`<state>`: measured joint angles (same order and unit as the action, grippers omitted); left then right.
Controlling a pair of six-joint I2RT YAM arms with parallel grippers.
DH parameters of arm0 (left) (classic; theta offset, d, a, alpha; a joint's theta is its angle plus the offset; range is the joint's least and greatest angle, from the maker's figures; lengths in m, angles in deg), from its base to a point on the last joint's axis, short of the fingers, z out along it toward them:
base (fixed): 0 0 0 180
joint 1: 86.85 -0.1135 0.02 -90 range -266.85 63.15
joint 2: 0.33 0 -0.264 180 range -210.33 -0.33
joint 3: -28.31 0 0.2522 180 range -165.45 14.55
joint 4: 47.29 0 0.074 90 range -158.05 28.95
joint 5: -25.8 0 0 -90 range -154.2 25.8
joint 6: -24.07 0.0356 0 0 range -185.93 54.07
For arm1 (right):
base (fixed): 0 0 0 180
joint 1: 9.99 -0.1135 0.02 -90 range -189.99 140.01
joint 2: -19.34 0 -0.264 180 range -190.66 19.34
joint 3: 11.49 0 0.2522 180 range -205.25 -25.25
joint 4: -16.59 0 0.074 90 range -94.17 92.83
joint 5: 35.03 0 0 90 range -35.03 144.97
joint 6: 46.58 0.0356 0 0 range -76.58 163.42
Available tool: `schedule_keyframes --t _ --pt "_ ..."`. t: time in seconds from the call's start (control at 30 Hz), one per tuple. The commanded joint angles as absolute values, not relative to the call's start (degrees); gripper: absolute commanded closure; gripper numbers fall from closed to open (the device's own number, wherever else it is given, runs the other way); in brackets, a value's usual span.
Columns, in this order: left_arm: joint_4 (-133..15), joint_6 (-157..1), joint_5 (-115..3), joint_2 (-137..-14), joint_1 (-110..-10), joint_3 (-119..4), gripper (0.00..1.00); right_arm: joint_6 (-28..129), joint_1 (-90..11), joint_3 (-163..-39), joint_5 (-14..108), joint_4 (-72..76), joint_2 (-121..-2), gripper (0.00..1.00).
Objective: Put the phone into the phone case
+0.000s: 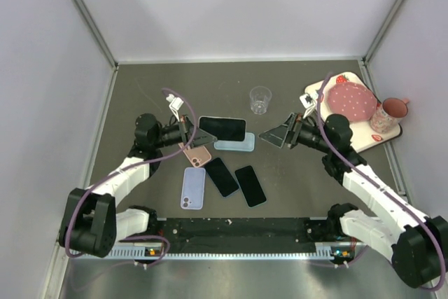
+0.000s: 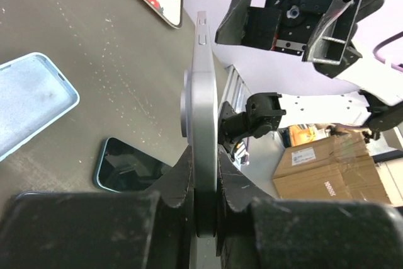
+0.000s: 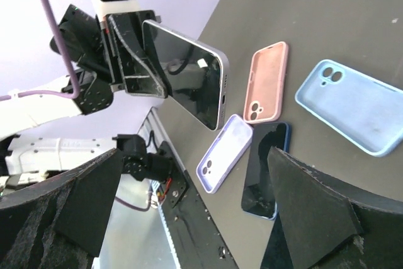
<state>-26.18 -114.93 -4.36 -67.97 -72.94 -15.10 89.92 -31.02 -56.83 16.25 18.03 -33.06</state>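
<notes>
The left tool (image 1: pixel 193 133) is clamped narrowly on one short end of the phone (image 1: pixel 222 129), with a finger on each flat face. The phone is held up off the desk (image 1: pixel 140 96). Its dark screen is turned toward the near side, and its silver back faces the far side. In the overhead view it overlaps the far left part of the light blue case (image 1: pixel 239 145). That case lies on the desk with its hollow side up and nothing in it.

The right tool (image 1: pixel 277 136) is just to the right of the light blue case. Its jaws are spread wide, hold nothing, and point toward the phone.

A pink case (image 1: pixel 196 154) lies just left of the light blue case. A lavender case (image 1: pixel 193 188) lies nearer the arm bases on that same side. Two dark phones (image 1: pixel 222 176) (image 1: pixel 250 185) lie side by side on the near side of the light blue case, apart from it.

A clear cup (image 1: pixel 260 100) stands upright beyond the light blue case. A tray (image 1: pixel 316 89) sits well to the case's right, carrying a pink dotted item and a pink mug (image 1: pixel 389 113).
</notes>
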Motion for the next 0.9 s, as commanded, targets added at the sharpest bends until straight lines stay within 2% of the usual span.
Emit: schedule_keyframes --t 0.0,0.23,0.37,0.5,0.73,0.77,0.83,0.87 --pt "-9.84 -123.84 0.40 -66.51 -74.55 -13.67 1.00 92.11 -35.55 -58.21 13.57 29.28 -36.10 0.02" --pt "-1.83 -130.26 2.86 -67.13 -74.81 -12.52 1.00 94.93 -39.52 -58.83 13.93 37.98 -42.96 0.05" --pt "-3.84 -129.66 3.39 -66.52 -74.81 -13.05 1.00 94.57 -39.61 -59.35 13.75 39.12 -44.72 0.06" --pt "-4.63 -129.57 4.01 -65.99 -74.81 -12.96 1.00 97.73 -39.87 -59.62 12.26 45.26 -47.35 0.15" --pt "-4.72 -129.48 3.74 -65.64 -74.81 -12.88 1.00 99.58 -41.28 -60.15 11.20 49.39 -50.78 0.23" --pt "-4.72 -129.48 3.66 -65.64 -74.81 -12.79 1.00 100.11 -41.36 -59.89 11.38 50.28 -51.31 0.26" --pt "-4.72 -129.39 3.57 -65.72 -74.81 -12.87 1.00 102.65 -41.37 -59.01 11.55 52.82 -52.80 0.42" --pt "-4.80 -129.48 3.66 -65.99 -74.90 -12.88 1.00 103.88 -41.36 -58.48 11.90 56.66 -53.34 0.45"
